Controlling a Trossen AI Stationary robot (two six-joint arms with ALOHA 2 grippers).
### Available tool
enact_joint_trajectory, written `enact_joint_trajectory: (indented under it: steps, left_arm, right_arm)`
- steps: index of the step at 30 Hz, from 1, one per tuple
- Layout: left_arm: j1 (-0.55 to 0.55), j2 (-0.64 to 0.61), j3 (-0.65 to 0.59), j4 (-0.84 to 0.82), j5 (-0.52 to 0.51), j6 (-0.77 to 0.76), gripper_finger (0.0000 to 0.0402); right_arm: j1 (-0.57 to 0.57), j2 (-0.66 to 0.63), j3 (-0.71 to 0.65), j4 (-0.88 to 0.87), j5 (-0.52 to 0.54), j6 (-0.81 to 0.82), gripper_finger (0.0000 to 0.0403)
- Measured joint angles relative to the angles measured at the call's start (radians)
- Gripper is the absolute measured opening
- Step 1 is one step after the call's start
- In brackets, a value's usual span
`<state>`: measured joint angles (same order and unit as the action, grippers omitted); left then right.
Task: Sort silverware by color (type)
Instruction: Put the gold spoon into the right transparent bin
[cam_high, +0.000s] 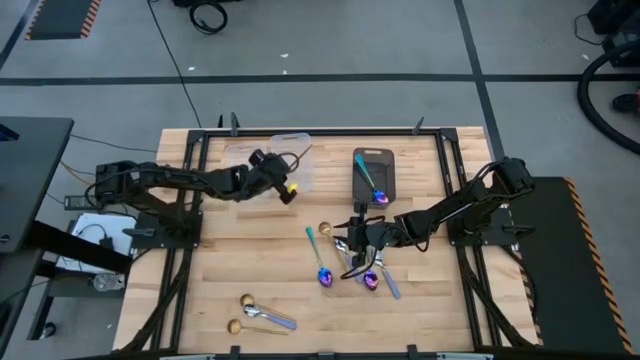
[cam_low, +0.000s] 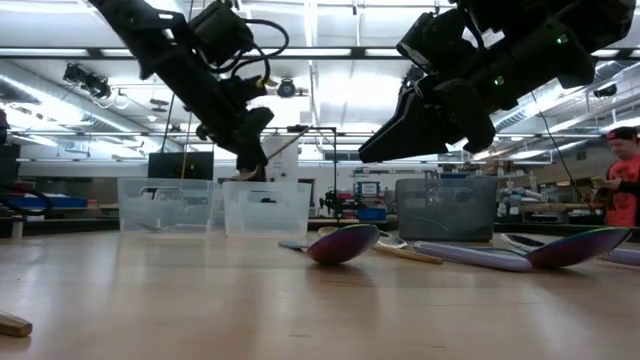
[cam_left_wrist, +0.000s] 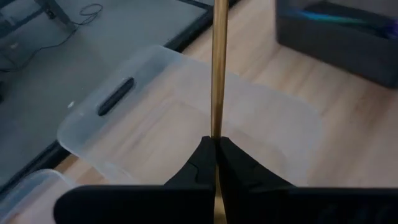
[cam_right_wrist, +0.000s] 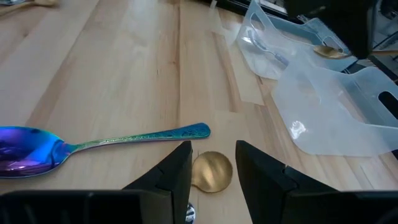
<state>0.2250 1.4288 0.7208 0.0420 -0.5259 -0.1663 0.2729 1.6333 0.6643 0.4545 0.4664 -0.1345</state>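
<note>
Even bright overhead light in the high view, soft short shadows on the counter. Low view backlit: ceiling strip lights blow out at upper centre, arms go near-silhouette, foreground wood blurred. Left wrist view soft, clear bin hazy. Right wrist view sharp, small glare on plastic at right.

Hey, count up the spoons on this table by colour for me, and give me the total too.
Gold spoons: 4, one of them held in the left pincer
Iridescent blue-purple spoons: 3, one in the dark grey bin
Silver spoons with lavender handles: 2 clearly seen; the pile under the right arm may hide more
Total: at least 9
</note>
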Motion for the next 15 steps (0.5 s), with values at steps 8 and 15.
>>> enact_joint_trajectory:
  steps: [8,15]
  left_arm:
    - [0.129,0.018,-0.004,0.009,0.174,-0.099,0.0009]
    - [0.172,0.066,-0.003,0.006,0.201,-0.248,0.0009]
  right_arm:
    - [0.000,0.000,0.000,0.001,0.000,0.000,0.0134]
    - [0.000,0.000,0.000,0.014,-0.001,0.000,0.0134]
